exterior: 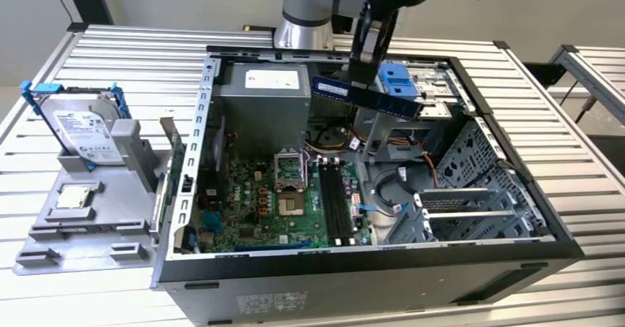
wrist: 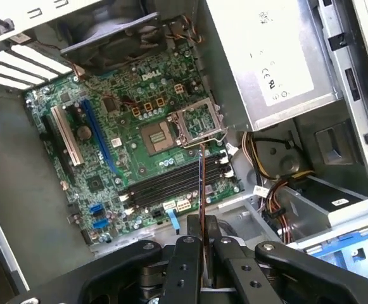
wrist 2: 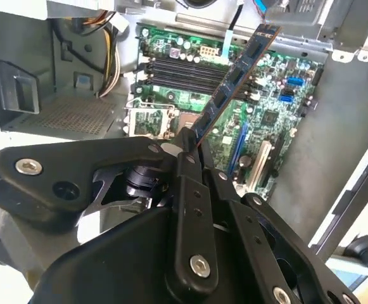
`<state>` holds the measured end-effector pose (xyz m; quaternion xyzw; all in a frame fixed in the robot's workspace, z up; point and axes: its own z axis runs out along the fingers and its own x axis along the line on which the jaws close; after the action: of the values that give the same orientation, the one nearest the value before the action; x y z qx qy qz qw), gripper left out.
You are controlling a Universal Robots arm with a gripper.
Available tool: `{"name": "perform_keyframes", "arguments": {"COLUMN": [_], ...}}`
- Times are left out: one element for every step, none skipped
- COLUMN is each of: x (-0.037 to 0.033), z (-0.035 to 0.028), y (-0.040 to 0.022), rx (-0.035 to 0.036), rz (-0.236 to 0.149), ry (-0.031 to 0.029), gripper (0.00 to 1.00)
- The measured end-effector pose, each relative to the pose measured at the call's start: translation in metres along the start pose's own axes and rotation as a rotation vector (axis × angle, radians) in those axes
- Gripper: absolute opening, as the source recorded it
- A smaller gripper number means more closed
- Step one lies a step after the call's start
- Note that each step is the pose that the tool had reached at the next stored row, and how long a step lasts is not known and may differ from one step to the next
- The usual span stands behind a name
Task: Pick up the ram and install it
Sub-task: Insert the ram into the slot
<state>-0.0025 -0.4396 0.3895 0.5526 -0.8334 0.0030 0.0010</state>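
The ram (exterior: pixel 368 97) is a long blue stick with black chips, hanging tilted above the open computer case (exterior: pixel 323 272), over its back half. My gripper (exterior: pixel 364 74) is shut on it from above. In the second wrist view the ram (wrist 2: pixel 234 79) slants out from between the black fingers (wrist 2: pixel 187 183); in the first wrist view the ram (wrist: pixel 201 183) shows edge-on above the gripper (wrist: pixel 201 235). The black memory slots (exterior: pixel 335 195) lie on the green motherboard (exterior: pixel 259 203) below, and appear in both wrist views (wrist 2: pixel 177 69) (wrist: pixel 171 183). The stick is well above them, touching nothing.
A grey tray (exterior: pixel 88 232) at the exterior view's left holds a silver hard drive with blue brackets (exterior: pixel 86 126) and a small square processor chip (exterior: pixel 76 195). Inside the case are the power supply (exterior: pixel 262 100), an open processor socket (exterior: pixel 291 170), cables and blue drive brackets (exterior: pixel 400 82).
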Motion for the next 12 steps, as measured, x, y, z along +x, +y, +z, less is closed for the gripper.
{"name": "perform_keyframes", "arguments": {"x": [0.0000, 0.0000, 0.0000, 0.0000, 0.0000, 0.0000, 0.0000, 0.0000, 0.0000, 0.0000, 0.0000, 0.0000], "z": [0.0000, 0.0000, 0.0000, 0.0000, 0.0000, 0.0000, 0.0000, 0.0000, -0.0001, 0.0000, 0.0001, 0.0001], "y": [0.0000, 0.0000, 0.0000, 0.0000, 0.0000, 0.0000, 0.0000, 0.0000, 0.0000, 0.0000, 0.0000, 0.0000], "rx": [-0.0006, -0.0012, -0.0018, -0.0024, -0.0030, -0.0036, -0.0042, -0.0048, -0.0053, -0.0058, -0.0063, -0.0068], "rz": [0.010, 0.020, 0.029, 0.039, 0.049, 0.058, 0.067, 0.077, 0.086, 0.094, 0.103, 0.111], "ry": [0.0003, 0.0006, 0.0008, 0.0011, 0.0014, 0.0017, 0.0020, 0.0023, 0.0025, 0.0027, 0.0027, 0.0029], "gripper": [0.00, 0.00, 0.00, 0.00, 0.00, 0.00, 0.00, 0.00, 0.00, 0.00, 0.00, 0.00]}}
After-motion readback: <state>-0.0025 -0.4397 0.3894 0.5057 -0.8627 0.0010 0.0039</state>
